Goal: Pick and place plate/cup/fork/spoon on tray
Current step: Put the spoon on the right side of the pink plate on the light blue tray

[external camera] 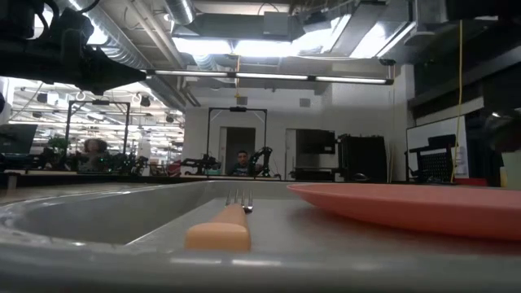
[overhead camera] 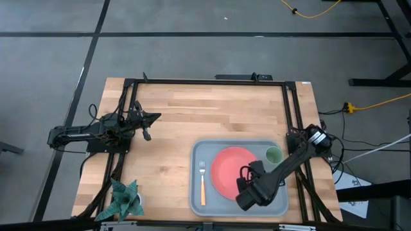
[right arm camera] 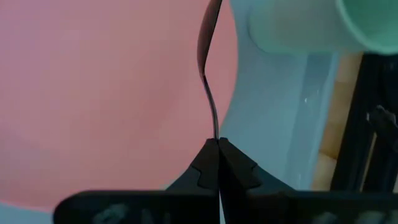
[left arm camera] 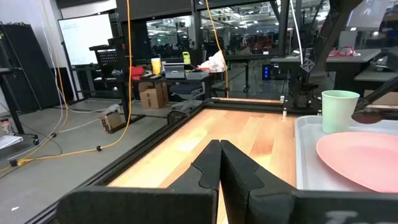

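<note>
The grey-blue tray point(overhead camera: 282, 199) lies at the table's near right. On it rest the coral-red plate point(overhead camera: 226, 172), the pale green cup point(overhead camera: 273, 154) upright in the far right corner, and the orange-handled fork point(overhead camera: 203, 183) flat, left of the plate. My right gripper point(right arm camera: 217, 144) is over the plate's right edge point(overhead camera: 246, 172), shut on the dark spoon point(right arm camera: 208, 68). My left gripper point(left arm camera: 219, 147) is shut and empty, over the table's left part point(overhead camera: 156, 117). The low view shows the fork point(external camera: 234, 218) and the plate point(external camera: 423, 207), and my left gripper at the upper left. My right gripper pinches the free end of the spoon's handle point(right arm camera: 215, 134) between its two fingertips. The spoon runs on forward from the fingers, in line with them. Its bowl point(right arm camera: 207, 43) is over the plate's edge, near the cup point(right arm camera: 298, 28). Whether the bowl touches the plate, I cannot tell.
A green star-shaped thing point(overhead camera: 122, 199) lies at the table's near left corner. A black frame point(overhead camera: 205, 82) runs around the table top. Bare wood point(overhead camera: 212, 115) lies between the left gripper and the tray. A person point(external camera: 241, 163) shows far off in the room.
</note>
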